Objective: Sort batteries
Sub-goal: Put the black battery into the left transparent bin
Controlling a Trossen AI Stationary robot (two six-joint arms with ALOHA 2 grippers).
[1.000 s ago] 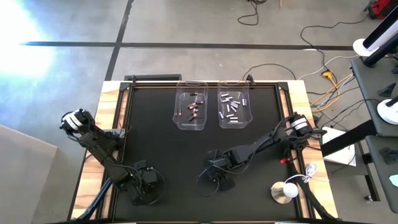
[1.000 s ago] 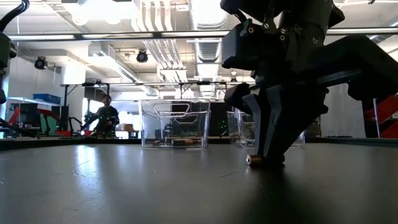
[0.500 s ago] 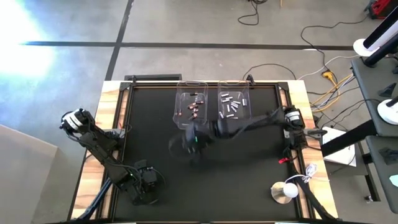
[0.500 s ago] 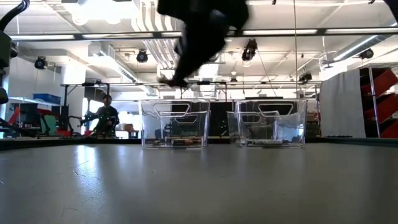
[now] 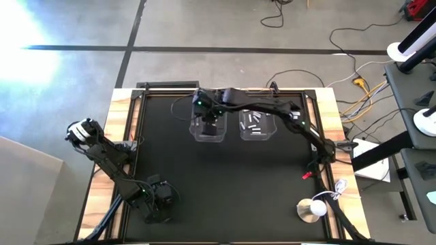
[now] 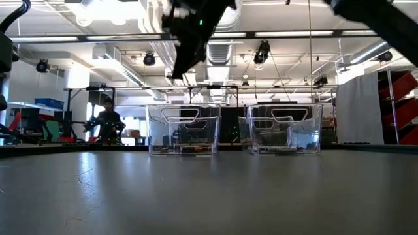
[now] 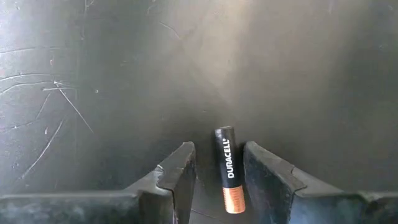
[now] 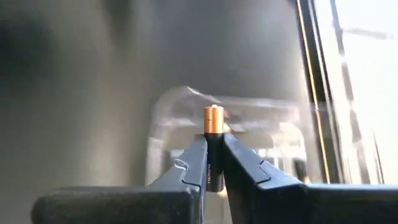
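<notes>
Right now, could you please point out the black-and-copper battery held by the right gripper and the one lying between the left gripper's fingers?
Right gripper's battery (image 8: 213, 121): right wrist view, copper end.
Left gripper's battery (image 7: 228, 168): left wrist view, black label.

"DURACELL" reads in white letters along the black part of the battery (image 7: 228, 178) lying on the mat between the left gripper's fingers (image 7: 177, 180); its copper end carries no lettering. The battery (image 8: 213, 144) in the right gripper (image 8: 213, 163) bears small print on its dark body, too fine to read.
</notes>
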